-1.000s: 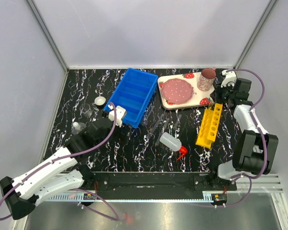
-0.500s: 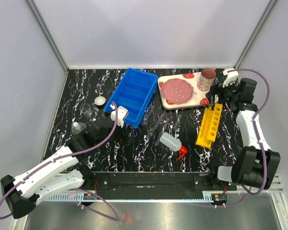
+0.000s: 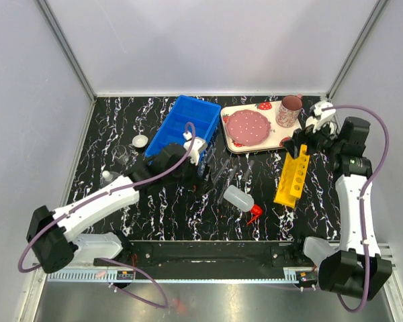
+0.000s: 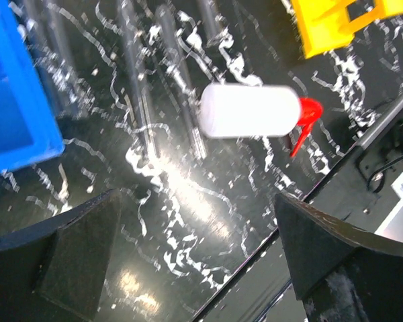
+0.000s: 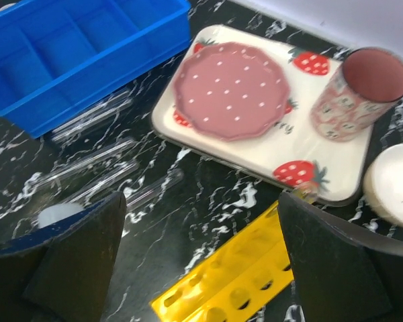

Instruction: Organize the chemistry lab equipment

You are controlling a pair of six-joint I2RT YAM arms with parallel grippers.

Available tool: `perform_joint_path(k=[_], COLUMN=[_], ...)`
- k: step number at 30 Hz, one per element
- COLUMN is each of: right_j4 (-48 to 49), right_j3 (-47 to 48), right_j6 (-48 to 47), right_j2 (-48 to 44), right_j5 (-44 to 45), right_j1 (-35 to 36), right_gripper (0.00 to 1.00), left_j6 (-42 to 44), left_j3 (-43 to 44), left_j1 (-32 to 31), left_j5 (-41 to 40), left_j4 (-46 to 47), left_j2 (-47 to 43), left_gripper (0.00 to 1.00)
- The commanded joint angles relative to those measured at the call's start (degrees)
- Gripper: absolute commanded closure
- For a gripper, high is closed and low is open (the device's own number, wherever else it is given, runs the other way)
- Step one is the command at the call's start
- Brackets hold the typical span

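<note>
left hand (image 4: 198, 231) wide apart beside blue bin, right hand (image 5: 201, 265) wide apart, both empty

Pink mug (image 3: 290, 111) and plate (image 3: 248, 125) on strawberry tray (image 3: 274, 133).

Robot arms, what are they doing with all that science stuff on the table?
Two robot arms are tidying lab gear, but nothing is picked up right now. The left end effector hangs open beside the blue bin, near the clear tubes and the squeeze bottle lying on its side. The right end effector hovers open over the far end of the yellow rack, next to the strawberry tray. The small beakers and little white dish sit at the left.
</note>
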Motion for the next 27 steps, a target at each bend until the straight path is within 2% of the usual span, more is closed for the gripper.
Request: perform_joint_path(k=[1, 5, 6, 13, 22, 27], right_j4=[-2.7, -2.0, -1.7, -1.1, -1.3, -1.5], right_j3=[-4.5, -9.2, -9.3, -10.5, -9.6, -9.2], right_j6=[0.2, 0.2, 0.2, 0.7, 1.7, 2.2], right_j2=[-2.3, -3.1, -3.1, -1.4, -2.2, -2.0], right_j5=[-6.3, -11.6, -12.2, -12.6, -10.3, -9.8], right_j1=[-0.1, -0.1, -0.1, -0.1, -0.4, -0.7], right_gripper=[0.0, 0.0, 0.0, 0.0, 0.0, 0.0], left_j6=[-2.1, -1.4, -1.2, -0.3, -1.5, -2.0], left_j3=[9.9, 17.5, 19.0, 34.3, 48.8, 53.7], left_j1=[-0.6, -1.0, -1.0, -2.4, -3.1, -3.1], left_j5=[4.8, 5.4, 6.0, 7.3, 8.8, 5.9], left_j4=[3.6, 0.8, -0.3, -5.1, -7.3, -8.9], left_j2=[9.4, 19.3, 21.2, 38.5, 54.0, 59.3], left_gripper=[0.03, 0.09, 0.14, 0.26, 0.35, 0.39])
